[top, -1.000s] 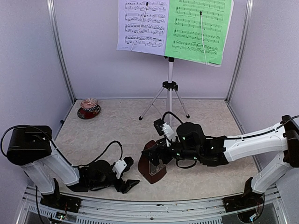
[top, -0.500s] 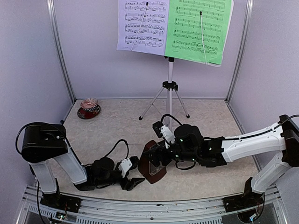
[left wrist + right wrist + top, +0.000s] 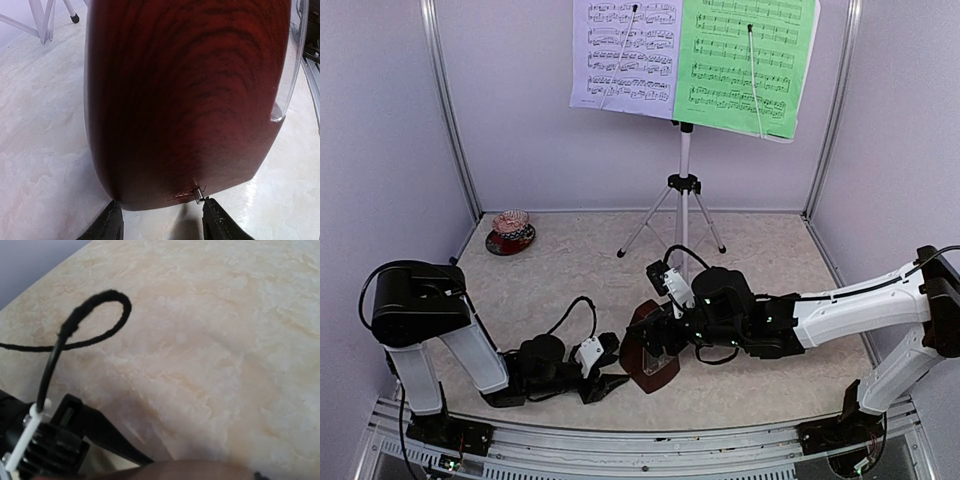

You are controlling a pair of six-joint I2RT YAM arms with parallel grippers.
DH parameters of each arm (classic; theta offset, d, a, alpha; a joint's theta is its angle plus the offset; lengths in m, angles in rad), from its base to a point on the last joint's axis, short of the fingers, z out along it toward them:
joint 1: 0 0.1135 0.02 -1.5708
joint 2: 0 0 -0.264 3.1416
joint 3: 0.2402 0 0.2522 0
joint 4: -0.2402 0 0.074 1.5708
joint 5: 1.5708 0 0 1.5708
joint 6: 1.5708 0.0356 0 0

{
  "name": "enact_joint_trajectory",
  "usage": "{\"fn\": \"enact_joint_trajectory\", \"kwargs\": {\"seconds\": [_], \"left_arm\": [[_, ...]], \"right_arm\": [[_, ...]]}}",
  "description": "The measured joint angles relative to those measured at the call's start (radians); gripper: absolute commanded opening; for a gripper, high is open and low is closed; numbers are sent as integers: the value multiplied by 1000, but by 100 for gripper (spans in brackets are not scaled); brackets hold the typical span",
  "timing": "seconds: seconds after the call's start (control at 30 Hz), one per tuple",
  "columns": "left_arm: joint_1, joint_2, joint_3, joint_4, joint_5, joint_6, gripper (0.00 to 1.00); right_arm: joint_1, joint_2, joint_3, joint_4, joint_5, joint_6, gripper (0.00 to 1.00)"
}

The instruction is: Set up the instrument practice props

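The silver tripod music stand is at the back wall, with a pale lavender sheet and a green sheet side by side on it. The brown metronome leans on the floor at centre. My right gripper is open at its upper part; its fingers are hidden in the right wrist view, where only a brown edge of the metronome shows. My left gripper lies low on the floor, open. Its fingertips sit just short of the metronome's lower edge, beside the winding key.
A small red patterned bowl sits on a saucer at the back left corner. The tripod's legs spread behind the metronome. Metal frame posts and walls close in both sides. The left arm's black cable loops above the floor.
My left arm slid right along the floor to the metronome and its jaws narrowed. My right gripper closed further.
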Motion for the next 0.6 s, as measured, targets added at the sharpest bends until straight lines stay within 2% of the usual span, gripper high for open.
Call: {"fn": "enact_joint_trajectory", "kwargs": {"seconds": [0.13, 0.2, 0.27, 0.6], "left_arm": [[0, 0, 0, 0, 2, 0, 52], [0, 0, 1, 0, 3, 0, 62], [0, 0, 2, -1, 5, 1, 66], [0, 12, 34, 3, 0, -13, 57]], "right_arm": [[0, 0, 0, 0, 1, 0, 77], [0, 0, 0, 0, 2, 0, 76], [0, 0, 0, 0, 3, 0, 75], [0, 0, 0, 7, 23, -10, 67]]}}
